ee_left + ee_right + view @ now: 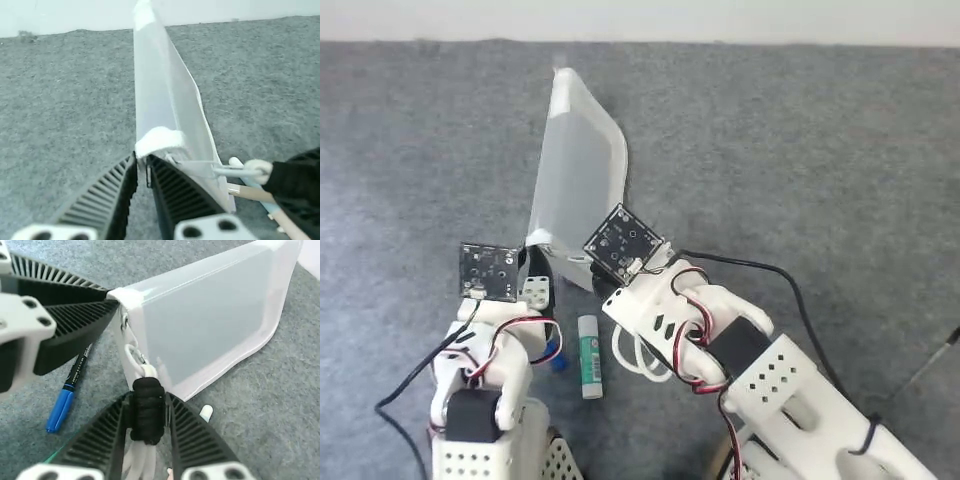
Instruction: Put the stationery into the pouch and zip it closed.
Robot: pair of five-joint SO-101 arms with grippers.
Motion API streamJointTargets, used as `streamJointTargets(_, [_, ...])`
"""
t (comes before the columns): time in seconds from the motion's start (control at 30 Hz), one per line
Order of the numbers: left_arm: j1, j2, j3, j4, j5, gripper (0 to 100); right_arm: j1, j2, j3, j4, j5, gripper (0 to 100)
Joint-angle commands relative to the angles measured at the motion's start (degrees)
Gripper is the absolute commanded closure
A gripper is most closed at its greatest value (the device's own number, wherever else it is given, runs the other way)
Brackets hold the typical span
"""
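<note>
Blue pen [554, 357] beside pouch [578, 150] mostly hidden under left arm [485, 370]. One pouch, one glue stick [589, 356], one pen, at least one more pen-like stick. Clenched: left pincer [142, 159] on pouch corner, right pincer [148, 396] on black zipper pull [147, 417].

The setting appears to be a robotics lab bench. The counter [840, 150] is covered with grey felt-like matting and bounded by a plain pale wall [720, 18]. White printed arms, left [480, 410] and right [800, 395], are set side by side, with bare circuit boards [488, 271] and loose wiring [695, 345] exposed.
</note>
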Motion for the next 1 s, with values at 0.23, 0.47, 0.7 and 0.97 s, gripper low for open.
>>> streamJointTargets(0.23, [-7.2,0.4,-0.9,-1.6,-0.4,99,0.0,-2.5,1.8,2.2,1.7,99.3])
streamJointTargets(0.47, [-9.4,0.4,-0.9,-1.2,-0.4,99,0.1,2.9,0.7,2.2,1.8,99.3])
streamJointTargets(0.7, [-11.3,0.5,-0.9,-1.1,-0.4,99,2.3,7.5,-2.9,4.5,1.7,99.3])
streamJointTargets(0.97, [-11.3,0.5,-0.8,-1.1,-0.5,99,3.0,7.5,-3.1,4.6,1.7,99.3])
